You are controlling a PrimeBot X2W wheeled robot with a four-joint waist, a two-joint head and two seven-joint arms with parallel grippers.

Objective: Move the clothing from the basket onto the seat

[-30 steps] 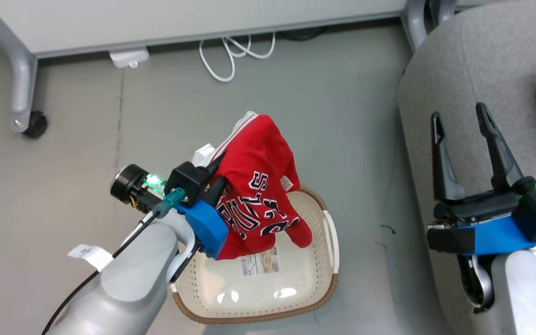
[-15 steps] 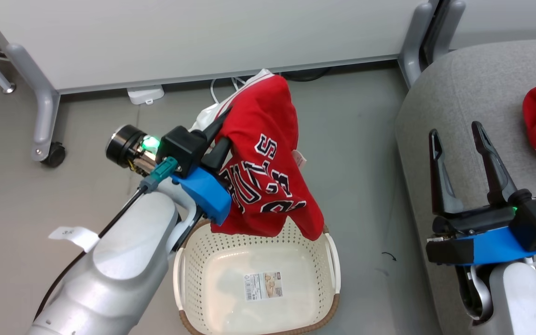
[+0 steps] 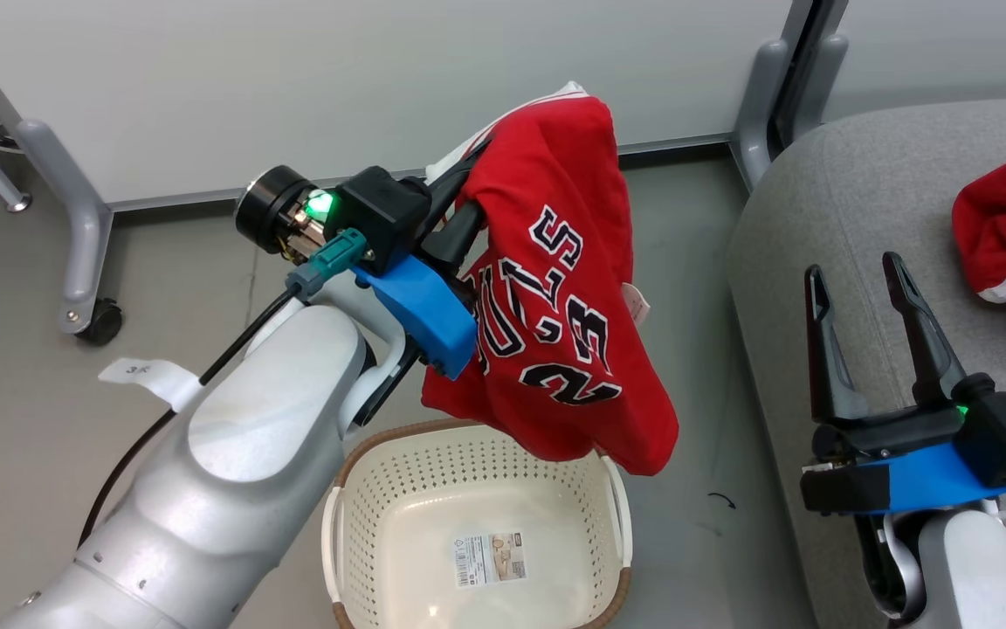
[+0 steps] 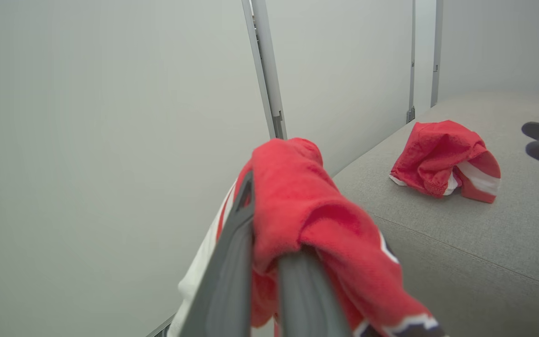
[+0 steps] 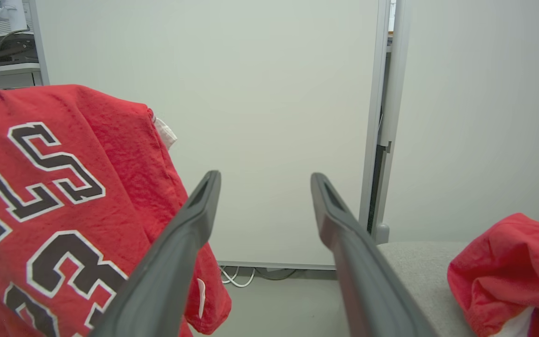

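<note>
Now the left gripper (image 3: 464,205), clamped on the jersey (image 3: 555,288), has risen. The cloth hangs from its fingers clear of the basket (image 3: 398,507), which sits empty below them. The right gripper (image 3: 857,288) hovers spread and empty over the seat (image 3: 826,201). The handover to the right gripper comes next.
</note>
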